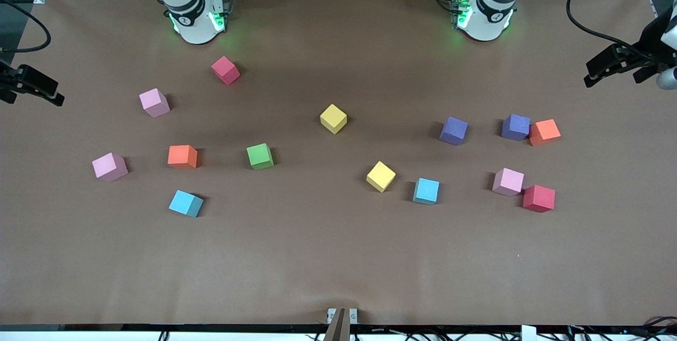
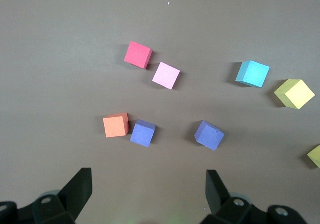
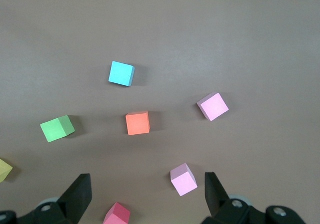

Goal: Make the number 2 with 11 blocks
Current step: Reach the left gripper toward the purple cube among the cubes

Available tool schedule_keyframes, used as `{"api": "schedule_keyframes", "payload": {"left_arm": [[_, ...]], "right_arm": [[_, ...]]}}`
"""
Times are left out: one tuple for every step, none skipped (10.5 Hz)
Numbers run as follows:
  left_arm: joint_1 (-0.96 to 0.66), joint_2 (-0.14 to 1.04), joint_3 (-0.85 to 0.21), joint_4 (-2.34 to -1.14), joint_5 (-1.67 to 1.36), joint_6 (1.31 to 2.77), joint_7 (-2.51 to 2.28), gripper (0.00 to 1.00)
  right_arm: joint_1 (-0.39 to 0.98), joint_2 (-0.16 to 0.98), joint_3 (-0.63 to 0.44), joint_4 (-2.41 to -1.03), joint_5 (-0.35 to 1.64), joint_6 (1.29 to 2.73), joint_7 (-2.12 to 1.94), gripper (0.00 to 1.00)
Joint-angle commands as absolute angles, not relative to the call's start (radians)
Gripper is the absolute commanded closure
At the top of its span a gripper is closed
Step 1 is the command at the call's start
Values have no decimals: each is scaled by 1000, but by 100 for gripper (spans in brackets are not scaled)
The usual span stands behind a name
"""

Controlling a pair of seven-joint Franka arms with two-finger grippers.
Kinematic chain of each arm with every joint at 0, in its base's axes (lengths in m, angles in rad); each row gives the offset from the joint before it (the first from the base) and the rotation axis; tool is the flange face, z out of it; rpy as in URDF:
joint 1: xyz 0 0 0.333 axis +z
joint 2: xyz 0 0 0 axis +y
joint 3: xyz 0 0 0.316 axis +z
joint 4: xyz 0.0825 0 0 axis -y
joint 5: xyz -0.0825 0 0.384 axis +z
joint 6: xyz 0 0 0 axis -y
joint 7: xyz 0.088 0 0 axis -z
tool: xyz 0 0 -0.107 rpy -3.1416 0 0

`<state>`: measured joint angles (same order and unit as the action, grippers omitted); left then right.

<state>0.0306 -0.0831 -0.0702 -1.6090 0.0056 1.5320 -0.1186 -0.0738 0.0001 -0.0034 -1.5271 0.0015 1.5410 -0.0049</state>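
Note:
Several blocks lie scattered on the brown table; no number 2 is in view. Toward the right arm's end lie a red, two pink, an orange, a green and a light blue block. Two yellow blocks are near the middle. Toward the left arm's end lie light blue, two purple, orange, pink and red. My left gripper and right gripper hang high over the table, open and empty.
Both arm bases stand along the table's edge farthest from the front camera. My black grippers with their cables reach in at the two ends of the table. A small bracket sits at the edge nearest the front camera.

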Motion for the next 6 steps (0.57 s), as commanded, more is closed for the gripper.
{"api": "schedule_keyframes", "payload": {"left_arm": [[28, -95, -69, -1614, 26, 1537, -103, 0], [34, -95, -66, -1614, 25, 1537, -100, 0], [32, -89, -67, -1615, 23, 1537, -100, 0], [28, -75, -75, -1623, 11, 1537, -115, 0], [25, -60, -118, -1661, 3, 1558, -118, 0], [34, -57, -177, -1690, 2, 1613, -133, 0]], "right_arm": [[-71, -6, -3, -1534, 12, 1548, -9, 0], [-72, -6, -5, -1534, 12, 1548, -9, 0], [-71, -6, -3, -1534, 12, 1548, -9, 0], [-71, -6, -5, -1534, 12, 1548, -9, 0], [-71, -6, -3, -1534, 12, 1548, -9, 0], [-72, -6, -3, -1534, 12, 1548, -9, 0]]}}
